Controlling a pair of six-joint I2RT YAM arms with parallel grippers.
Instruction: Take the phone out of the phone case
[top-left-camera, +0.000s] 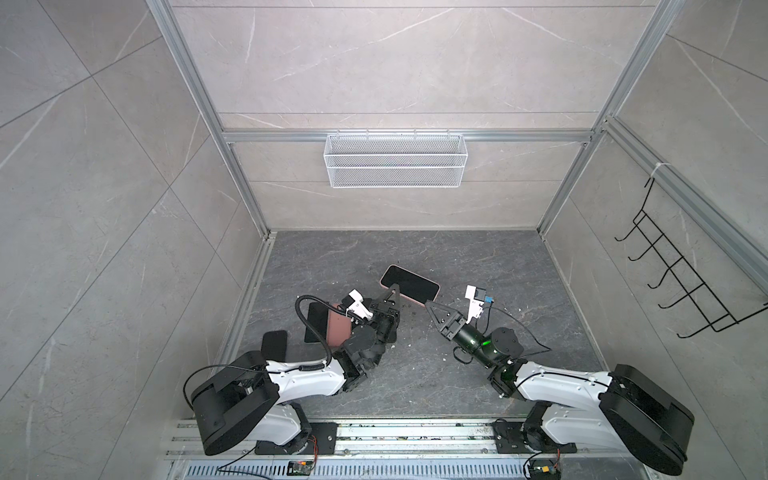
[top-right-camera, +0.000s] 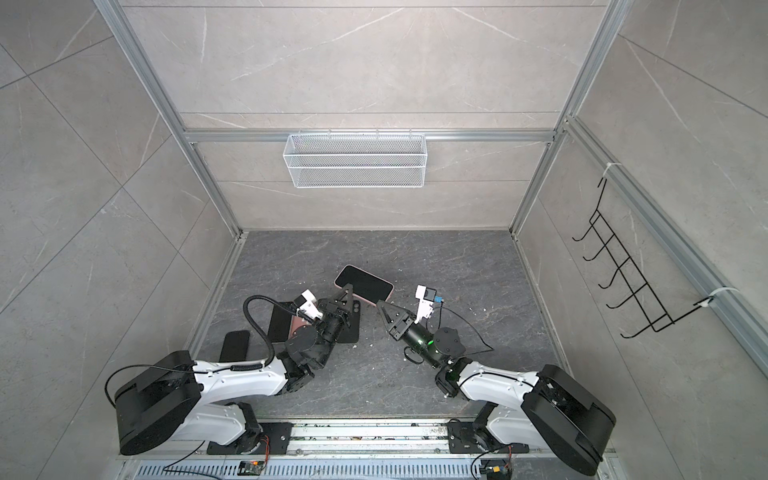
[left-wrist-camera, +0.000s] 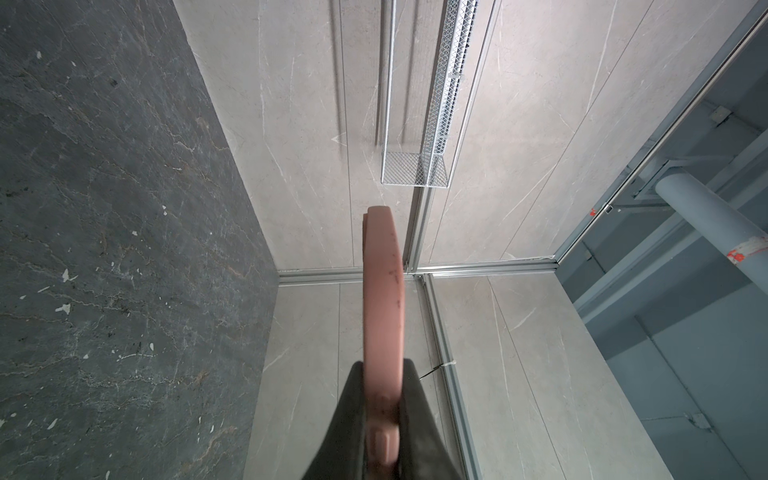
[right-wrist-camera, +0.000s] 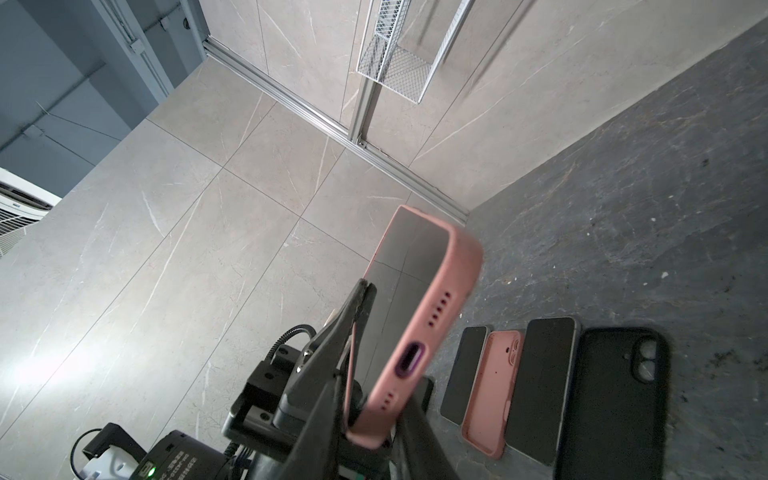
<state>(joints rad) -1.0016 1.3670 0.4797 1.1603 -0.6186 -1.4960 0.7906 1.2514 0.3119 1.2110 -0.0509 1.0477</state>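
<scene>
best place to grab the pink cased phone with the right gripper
Probably the short end by the charging port, approached end-on from the right, jaws across its thickness. The phone case hangs above the table with the left gripper pinching one long edge, so that end sticks out.

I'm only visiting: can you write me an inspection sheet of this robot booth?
Surface: dark stone tabletop, white flecks.
Job's things: pink-cased phone, screen up, held off the surface.
Clutter: loose phone, empty pink case, second phone, black case, side by side.
Grippers: left gripper shut on the case's edge; right gripper at its port end, grip unclear.
Cables: coiled cable beside left gripper; thin cable behind right gripper.
Surroundings: mesh basket, hook rack on walls.
</scene>
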